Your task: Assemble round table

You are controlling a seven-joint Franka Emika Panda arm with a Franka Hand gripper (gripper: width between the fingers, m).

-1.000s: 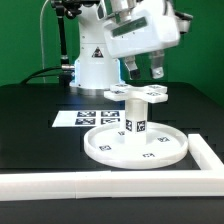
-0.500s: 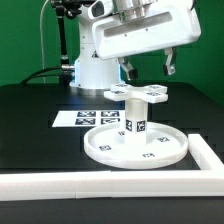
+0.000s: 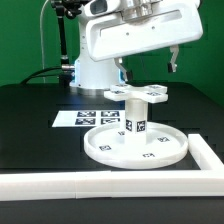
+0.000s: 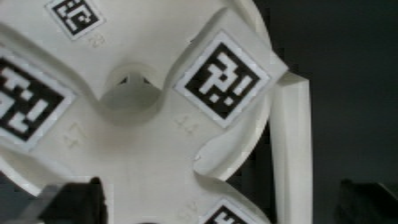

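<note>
We see the end effector [image 3: 148, 66] hanging above the round table, its two fingers spread wide apart and holding nothing. One fingertip [image 3: 123, 73] shows toward the exterior view's left and the other toward the exterior view's right, both clear of the parts underneath.

Directly below, between and under those fingers, sits the small cross-shaped piece [image 3: 138, 94], lying flat on top of the short cylindrical post [image 3: 135, 119]. The post stands upright in the middle of the large rimmed round disc [image 3: 105, 146], which rests on the black worktop [image 3: 30, 135].

In the wrist view we look straight down on the cross-shaped piece [image 4: 151, 110], which fills most of the picture, its tags plain and its centre flat. The dark finger tips show only at the picture's edge, apart from the piece.

Behind the disc lies the marker board [image 3: 78, 118], flat on the worktop. A long white border rail [image 3: 120, 182] runs along the near edge.
</note>
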